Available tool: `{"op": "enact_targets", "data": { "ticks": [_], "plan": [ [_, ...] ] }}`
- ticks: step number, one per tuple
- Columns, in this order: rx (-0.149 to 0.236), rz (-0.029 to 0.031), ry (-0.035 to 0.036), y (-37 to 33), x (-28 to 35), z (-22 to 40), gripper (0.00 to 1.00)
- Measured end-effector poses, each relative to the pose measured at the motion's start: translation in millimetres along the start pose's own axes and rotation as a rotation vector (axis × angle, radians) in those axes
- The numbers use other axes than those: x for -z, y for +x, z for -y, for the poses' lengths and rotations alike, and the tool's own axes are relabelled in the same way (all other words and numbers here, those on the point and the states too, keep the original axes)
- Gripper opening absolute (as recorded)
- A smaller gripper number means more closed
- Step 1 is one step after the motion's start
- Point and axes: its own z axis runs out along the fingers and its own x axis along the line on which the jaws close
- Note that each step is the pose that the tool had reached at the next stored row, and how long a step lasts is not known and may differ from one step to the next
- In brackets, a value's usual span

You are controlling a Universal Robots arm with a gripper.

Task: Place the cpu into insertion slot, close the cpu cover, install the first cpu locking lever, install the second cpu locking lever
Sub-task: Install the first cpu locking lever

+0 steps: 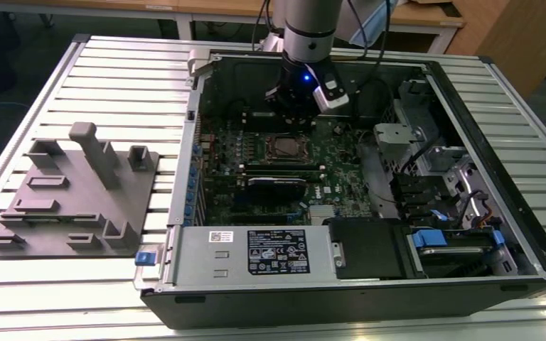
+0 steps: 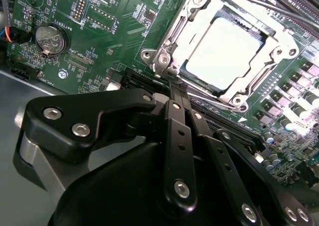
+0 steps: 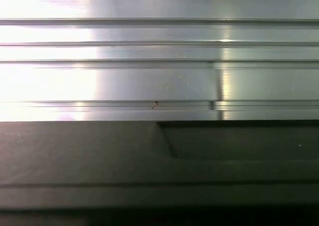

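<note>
Silver-topped cpu [image 2: 227, 51] seated under cpu cover [image 2: 279, 51], just beyond narrow, empty tool [image 2: 174, 84].

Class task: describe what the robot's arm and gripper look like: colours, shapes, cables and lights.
The arm is a grey cylinder with a black band, and dark cables run beside it. Its wrist carries a black block with a small blue light and a white box. The gripper is matte black, built from flat linkage bars joined by silver screws.
</note>
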Motion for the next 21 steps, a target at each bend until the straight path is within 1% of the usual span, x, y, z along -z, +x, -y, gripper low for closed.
{"op": "enact_targets", "data": {
  "ticks": [3, 7, 11, 15, 18, 21],
  "plan": [
    [0.0, 0.0001, -0.0001, 0.0, 0.1, 0.0, 0.1],
    [0.0, 0.0001, -0.0001, -0.1, 2.7, -0.1, 0.1],
    [0.0, 0.0001, 0.0, -0.2, 2.8, -0.1, 0.1],
    [0.0, 0.0001, 0.0032, -0.5, 2.3, -0.1, 0.1],
    [0.0, 0.0002, 0.0075, -0.6, 1.8, -0.1, 0.1],
    [0.0, 0.0003, 0.01, -0.7, 0.9, 0.0, 0.1]
  ]
}}
